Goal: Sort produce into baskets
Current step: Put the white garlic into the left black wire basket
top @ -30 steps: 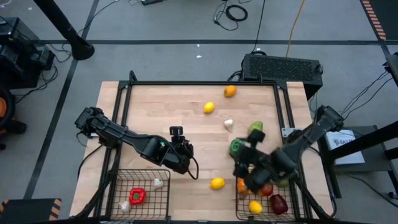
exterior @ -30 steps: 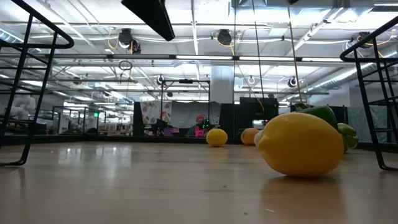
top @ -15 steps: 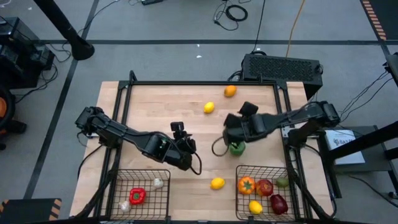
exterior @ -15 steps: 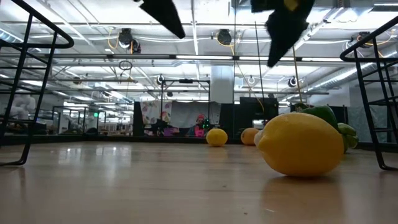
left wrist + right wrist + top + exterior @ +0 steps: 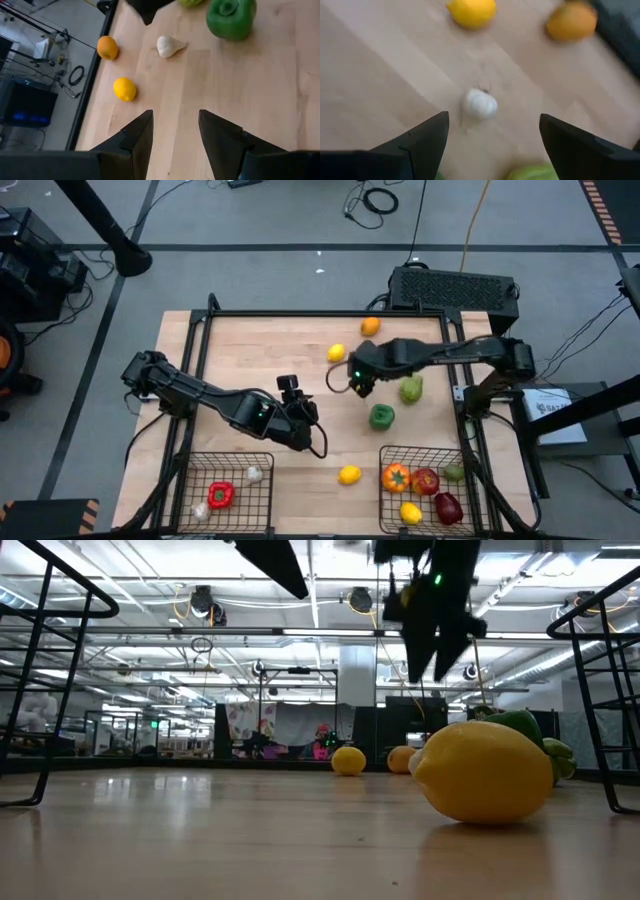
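The right gripper has swung away from the right basket at the near edge and now hangs with fingers spread and empty over the garlic mid-table, far of the green pepper. That suggests a drop-off is done and the garlic is next. The left gripper, parted and holding nothing, waits over the table's centre, near the left basket.
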You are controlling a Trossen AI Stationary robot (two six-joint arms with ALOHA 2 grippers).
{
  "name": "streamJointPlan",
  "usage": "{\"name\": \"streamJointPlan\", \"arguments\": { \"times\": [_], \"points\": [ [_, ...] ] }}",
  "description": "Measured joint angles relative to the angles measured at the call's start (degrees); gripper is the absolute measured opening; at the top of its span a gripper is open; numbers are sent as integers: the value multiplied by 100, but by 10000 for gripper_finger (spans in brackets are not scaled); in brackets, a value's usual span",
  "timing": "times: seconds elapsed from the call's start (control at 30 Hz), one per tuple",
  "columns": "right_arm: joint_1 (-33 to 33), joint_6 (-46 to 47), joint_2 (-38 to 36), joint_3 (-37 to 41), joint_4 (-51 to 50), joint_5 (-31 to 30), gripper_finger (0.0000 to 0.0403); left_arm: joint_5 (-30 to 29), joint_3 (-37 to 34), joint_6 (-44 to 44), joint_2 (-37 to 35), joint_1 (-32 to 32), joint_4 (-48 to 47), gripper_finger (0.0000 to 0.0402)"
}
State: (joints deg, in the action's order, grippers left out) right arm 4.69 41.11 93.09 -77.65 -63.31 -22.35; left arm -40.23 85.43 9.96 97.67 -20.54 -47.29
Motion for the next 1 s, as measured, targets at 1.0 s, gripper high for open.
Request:
{"name": "streamJointPlan", "arguments": {
  "times": [1.0],
  "points": [
    [212, 932, 1629, 141, 146, 362, 331, 489, 0, -147, 0, -24, -342, 166]
  ]
}}
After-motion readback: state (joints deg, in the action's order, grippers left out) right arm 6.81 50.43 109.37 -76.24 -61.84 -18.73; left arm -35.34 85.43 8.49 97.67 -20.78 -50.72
